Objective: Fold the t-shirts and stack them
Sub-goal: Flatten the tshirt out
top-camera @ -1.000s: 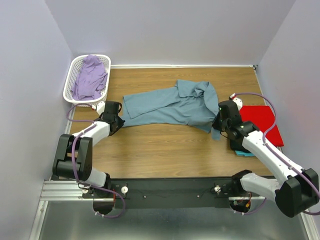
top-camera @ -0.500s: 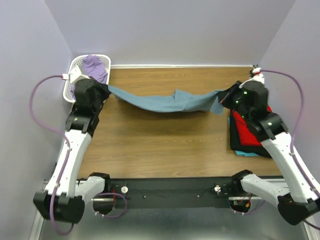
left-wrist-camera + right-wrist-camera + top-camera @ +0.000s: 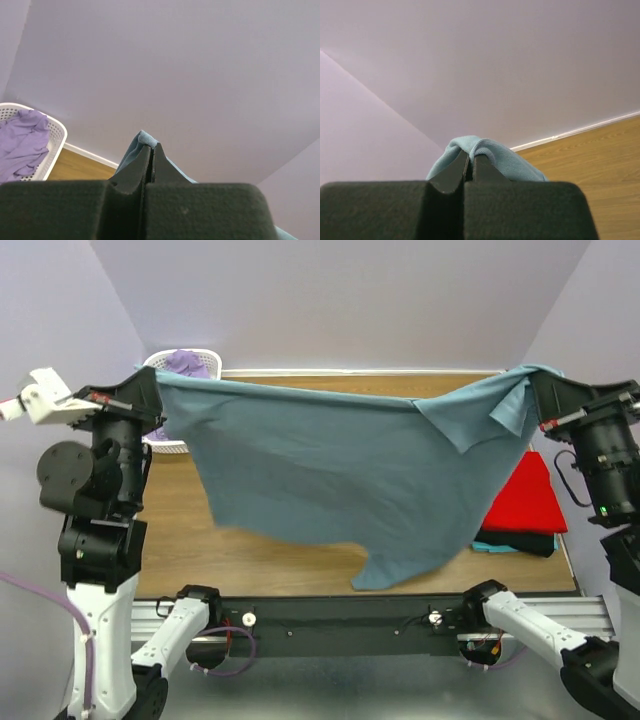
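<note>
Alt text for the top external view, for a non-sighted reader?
A blue-grey t-shirt hangs spread above the table, its top corners pinched in the shut jaws of the left gripper and right gripper. A folded red t-shirt lies at right; a white basket holds purple cloth at far left.

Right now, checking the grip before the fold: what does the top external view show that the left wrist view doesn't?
Only top external: the blue-grey t-shirt hanging spread between both tools, the right tool, the red t-shirt. Only left wrist: the left tool shut on the shirt's edge, close up. Both: the white basket holding purple cloth.
</note>
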